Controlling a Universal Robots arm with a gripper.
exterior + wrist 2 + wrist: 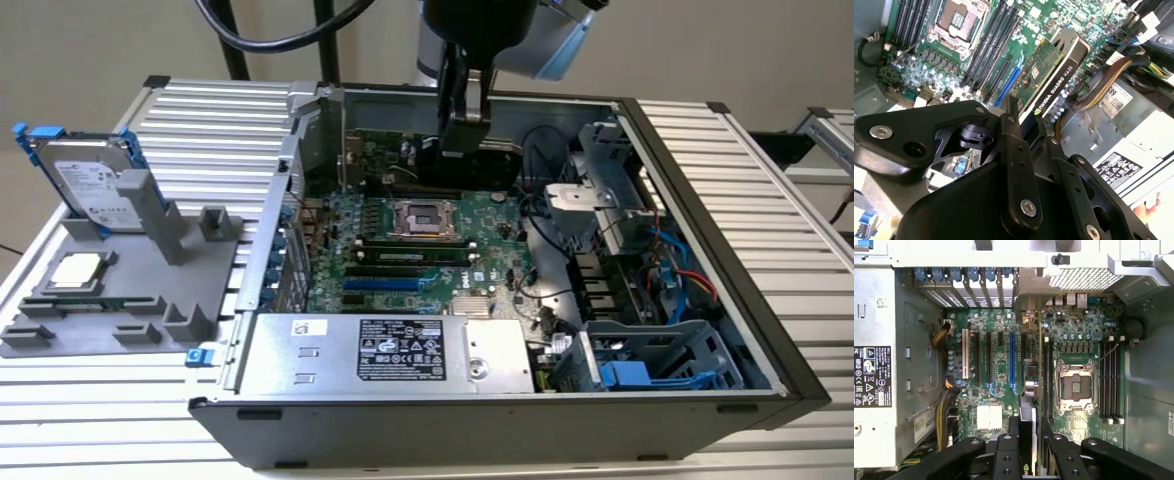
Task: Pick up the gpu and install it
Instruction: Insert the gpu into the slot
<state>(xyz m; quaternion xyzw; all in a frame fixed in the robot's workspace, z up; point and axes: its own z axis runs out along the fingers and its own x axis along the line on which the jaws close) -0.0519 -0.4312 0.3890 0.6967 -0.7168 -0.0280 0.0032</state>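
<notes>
The gpu is clamped edge-on in the gripper, held above the motherboard at upper centre of the exterior view. Install step is in hand (card not yet seated); alignment over an expansion slot is judged necessary.

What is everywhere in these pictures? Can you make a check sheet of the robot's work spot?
Surface: ribbed metal table carrying an open computer case and a grey parts holder.
Job's things: gpu held on edge above the motherboard, not yet seated in a slot.
Clutter: hard drive with blue frame and CPU chip on the holder.
Claw: claw shut on the gpu's edge.
Cables: yellow and black bundle beside the power supply; red and blue wires near the drive bays.
Surroundings: plain wall, black posts and a metal rail at the right edge.
</notes>
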